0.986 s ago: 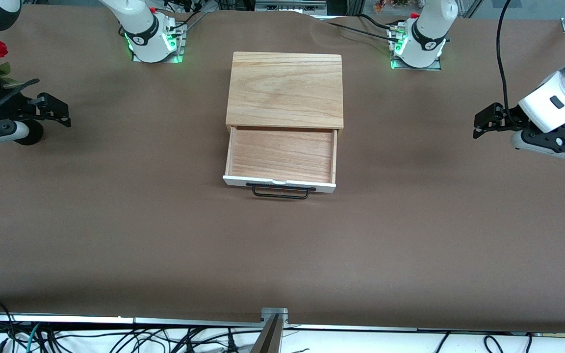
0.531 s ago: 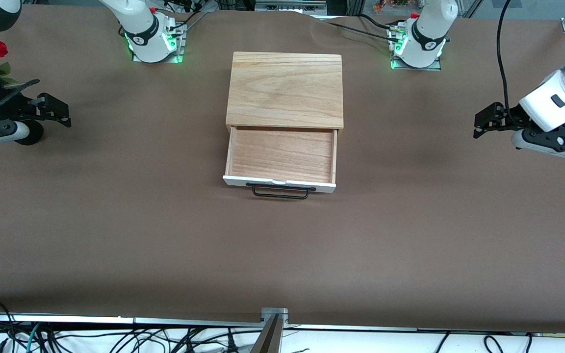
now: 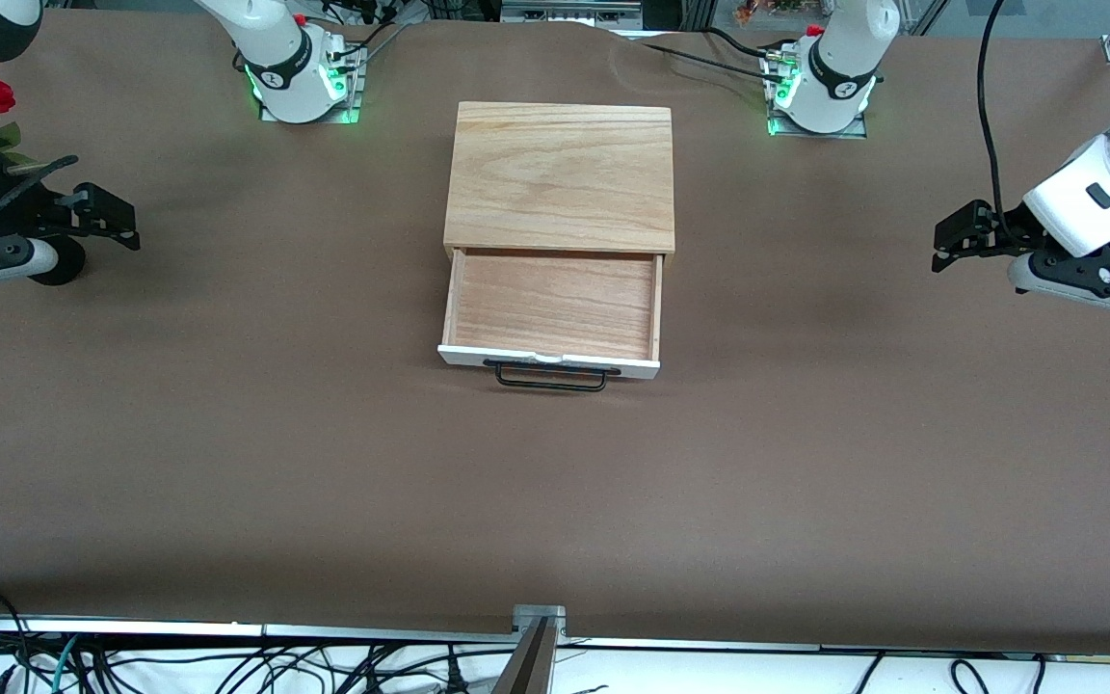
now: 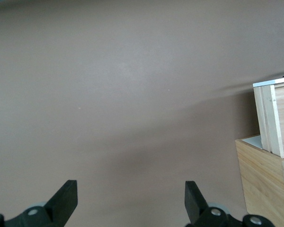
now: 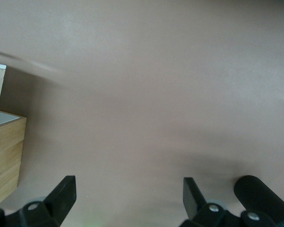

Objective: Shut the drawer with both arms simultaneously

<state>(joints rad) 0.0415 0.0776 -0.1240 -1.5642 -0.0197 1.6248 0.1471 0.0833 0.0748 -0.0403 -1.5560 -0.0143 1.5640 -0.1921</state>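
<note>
left pincer [image 3: 946,253] | edged slightly toward its table end (marginal)

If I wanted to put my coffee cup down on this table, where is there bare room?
The widest bare patch of the brown table lies between the black wire handle of the open light-wood drawer and the camera-side edge. Strips either side of the light-wood box are bare too, though the open left gripper and open right gripper hang at their ends.

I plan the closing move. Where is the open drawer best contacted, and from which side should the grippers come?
Press on the drawer's white front panel, one gripper near each end, clear of the wire handle at its middle. Come from the side nearer the front camera: the panel is flat and faces that way. Left gripper and right gripper, both open, hang over the table's ends.
</note>
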